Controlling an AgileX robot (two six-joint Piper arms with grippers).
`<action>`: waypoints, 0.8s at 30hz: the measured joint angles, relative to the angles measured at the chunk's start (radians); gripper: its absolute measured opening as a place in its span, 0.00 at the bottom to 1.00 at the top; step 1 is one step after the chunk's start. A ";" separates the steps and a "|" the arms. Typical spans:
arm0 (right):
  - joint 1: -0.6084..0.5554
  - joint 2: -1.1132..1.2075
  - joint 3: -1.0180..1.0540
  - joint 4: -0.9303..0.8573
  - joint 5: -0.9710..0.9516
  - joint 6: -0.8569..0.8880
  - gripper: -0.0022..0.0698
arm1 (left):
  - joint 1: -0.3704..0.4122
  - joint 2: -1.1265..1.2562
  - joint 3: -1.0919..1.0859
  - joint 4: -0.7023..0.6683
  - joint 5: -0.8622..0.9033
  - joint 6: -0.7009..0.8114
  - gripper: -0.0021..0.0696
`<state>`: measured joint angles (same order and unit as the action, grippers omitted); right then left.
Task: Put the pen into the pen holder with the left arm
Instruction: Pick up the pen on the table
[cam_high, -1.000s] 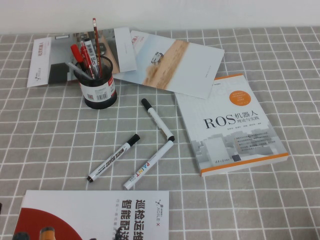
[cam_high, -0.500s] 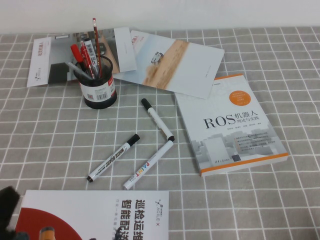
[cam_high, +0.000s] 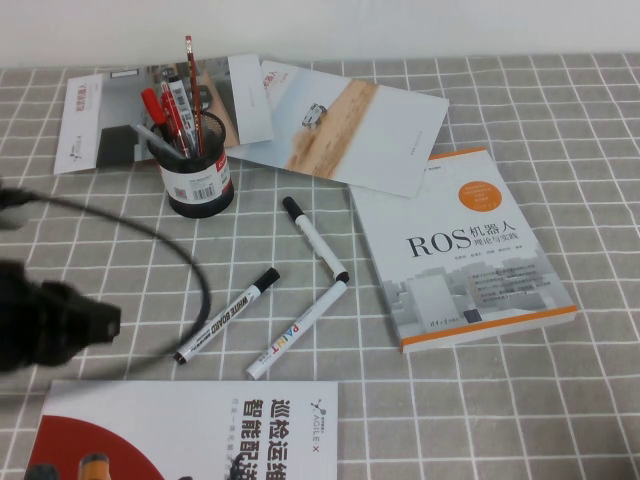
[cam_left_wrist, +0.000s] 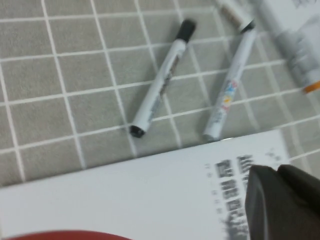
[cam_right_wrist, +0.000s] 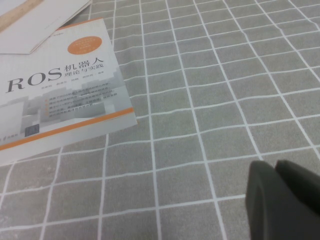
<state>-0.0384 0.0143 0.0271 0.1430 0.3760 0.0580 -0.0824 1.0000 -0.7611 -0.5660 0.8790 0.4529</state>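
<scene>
The pen, white with a black cap and "WHITE BOARD" lettering, lies on the grey checked cloth; it also shows in the left wrist view. The pen holder, a black mesh cup with a barcode label, stands at the back left with several pens in it. My left gripper is left of the pen, apart from it, above the cloth. In the left wrist view the left gripper is shut and empty over a white booklet. My right gripper is shut and empty over bare cloth.
A "PAINT" marker and a plain white marker lie right of the pen. A ROS book lies at the right. A white booklet lies at the front edge. Brochures lie at the back. A black cable loops near the pen's lower end.
My left arm has come into the high view from the lower left and moved up and right toward the pen, with its cable looping over the cloth. Nothing else moved.
</scene>
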 joint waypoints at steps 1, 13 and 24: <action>0.000 0.000 0.000 0.000 0.000 0.000 0.01 | -0.005 0.039 -0.033 0.013 0.011 0.007 0.03; 0.000 0.000 0.000 0.000 0.000 0.000 0.01 | -0.300 0.417 -0.316 0.325 0.051 -0.126 0.03; 0.000 0.000 0.000 0.000 0.000 0.000 0.01 | -0.482 0.714 -0.535 0.466 0.198 -0.155 0.03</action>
<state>-0.0384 0.0143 0.0271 0.1430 0.3760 0.0580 -0.5648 1.7144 -1.2961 -0.0998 1.0767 0.2976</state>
